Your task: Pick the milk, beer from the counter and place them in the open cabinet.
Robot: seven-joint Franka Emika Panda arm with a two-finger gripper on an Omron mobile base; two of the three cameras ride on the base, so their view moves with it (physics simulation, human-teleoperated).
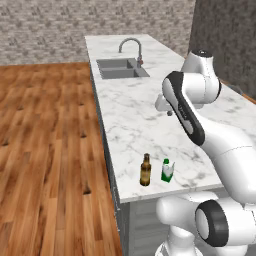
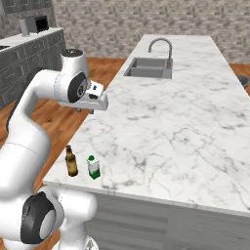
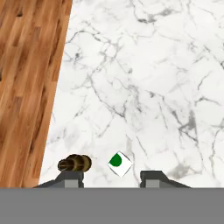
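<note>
Milk (image 1: 167, 170): upright at the near edge of the desk (image 1: 135, 115), just beside the beer (image 1: 145, 170). Your pincer (image 2: 85, 110) hangs open and empty well above; the carton lies below it, toward the desk's near edge.

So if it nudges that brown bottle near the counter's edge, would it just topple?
Probably, yes. The beer stands upright, tall and slim on a narrow base, so a push high on its neck would likely tip it. It looks like glass: stiff, probably slick and breakable. It sits near the counter edge, beside the milk, so a fall could reach the floor.
</note>
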